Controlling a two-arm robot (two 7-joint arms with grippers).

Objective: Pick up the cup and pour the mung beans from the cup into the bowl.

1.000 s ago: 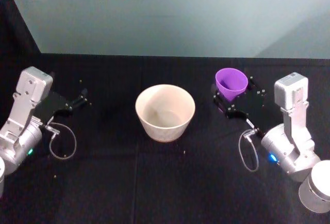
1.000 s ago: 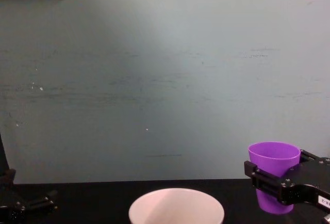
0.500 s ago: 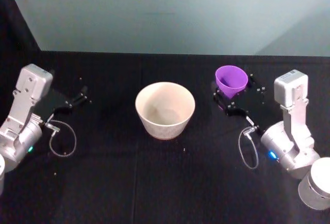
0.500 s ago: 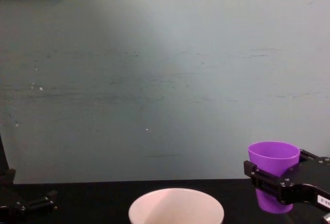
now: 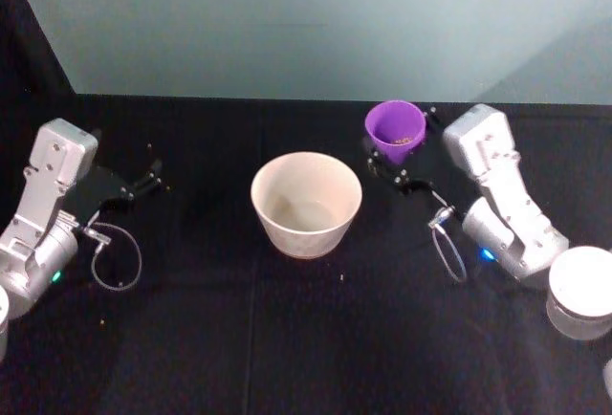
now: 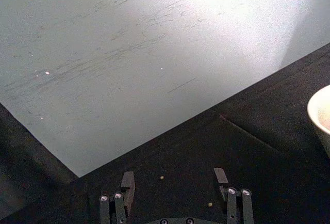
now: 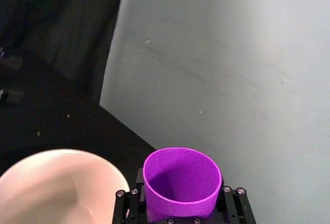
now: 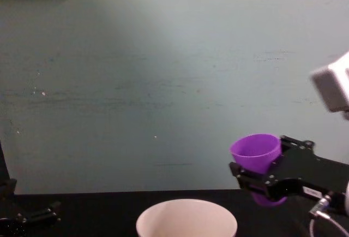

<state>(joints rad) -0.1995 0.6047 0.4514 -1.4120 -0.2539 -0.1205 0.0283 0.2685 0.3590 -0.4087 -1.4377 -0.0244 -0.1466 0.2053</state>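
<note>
My right gripper [image 5: 390, 159] is shut on the purple cup [image 5: 394, 129], holding it off the table to the right of the bowl [image 5: 306, 204] and a little behind it. Olive-brown mung beans [image 5: 404, 140] lie inside the cup. From the chest, the cup [image 8: 256, 158] hangs tilted slightly left, above and right of the bowl's rim [image 8: 186, 216]. In the right wrist view the cup [image 7: 181, 184] sits between the fingers, with the pale bowl [image 7: 51, 188] beside it. The left gripper [image 5: 145, 181] rests open, low at the far left of the table; its fingertips [image 6: 128, 180] hold nothing.
The black tablecloth [image 5: 306, 329] ends at a pale green wall [image 5: 316, 23] just behind the bowl and cup. A few stray beans [image 6: 162, 177] lie on the cloth by the left gripper. Loose cable loops [image 5: 448, 252] hang from both wrists.
My right arm has lifted the cup and carried it left toward the bowl, tipping it slightly. The left arm and the bowl have stayed put.
</note>
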